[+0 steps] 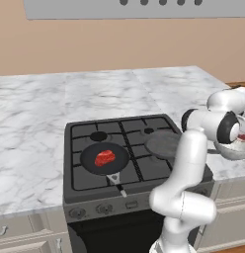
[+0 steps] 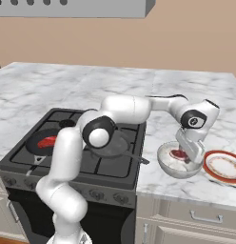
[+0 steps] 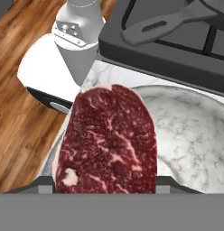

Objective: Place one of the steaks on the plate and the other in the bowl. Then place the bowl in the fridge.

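The marbled steak [image 3: 107, 140] fills the hand view close up, and my gripper [image 2: 190, 153] is shut on it. It hangs just inside the speckled bowl [image 2: 163, 163], whose mottled inner wall [image 3: 190, 131] lies right behind it. The bowl stands on the marble counter to the right of the stove, beside the red-rimmed plate [image 2: 225, 166], which is bare. The plain red steak [image 1: 105, 157] lies in the dark frying pan [image 1: 89, 160] on the front left burner. My fingertips show on either side of the steak. The fridge is out of view.
A second grey pan [image 1: 161, 145] sits on the stove's right side, its handle [image 3: 163, 25] pointing toward the bowl. The black stove [image 1: 95, 190] sits in the marble counter [image 1: 35, 123]. A range hood [image 2: 72, 7] hangs above. Wooden floor [image 3: 19, 131] lies below the counter edge.
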Motion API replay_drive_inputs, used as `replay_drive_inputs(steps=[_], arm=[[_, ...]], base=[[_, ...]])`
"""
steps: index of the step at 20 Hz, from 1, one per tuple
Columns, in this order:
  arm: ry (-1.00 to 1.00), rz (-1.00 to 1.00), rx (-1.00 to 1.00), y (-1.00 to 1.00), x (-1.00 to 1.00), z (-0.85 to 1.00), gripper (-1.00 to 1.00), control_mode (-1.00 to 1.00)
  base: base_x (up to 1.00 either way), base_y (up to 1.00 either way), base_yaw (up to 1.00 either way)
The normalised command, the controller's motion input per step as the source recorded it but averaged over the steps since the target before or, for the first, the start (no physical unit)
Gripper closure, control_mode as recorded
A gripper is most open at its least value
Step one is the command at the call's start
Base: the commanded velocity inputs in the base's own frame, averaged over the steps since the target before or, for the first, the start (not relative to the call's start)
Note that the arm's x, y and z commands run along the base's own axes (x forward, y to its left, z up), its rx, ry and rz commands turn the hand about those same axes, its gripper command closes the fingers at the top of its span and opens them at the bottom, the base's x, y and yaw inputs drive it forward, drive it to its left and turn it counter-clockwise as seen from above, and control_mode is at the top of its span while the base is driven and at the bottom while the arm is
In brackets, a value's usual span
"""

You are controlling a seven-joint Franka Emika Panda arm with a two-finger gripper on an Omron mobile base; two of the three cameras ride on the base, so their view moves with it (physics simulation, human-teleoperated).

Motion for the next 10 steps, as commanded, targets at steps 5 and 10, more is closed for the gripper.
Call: replay_drive_inputs(steps=[5,10], arm=[[0.0,0.0,0.0,0.33,0.13,-0.12,1.0,-1.0],[0.0,0.0,0.0,0.27,0.06,-0.1,-1.0,-1.0]], base=[[0.0,0.0,0.0],[0.0,0.0,0.0]])
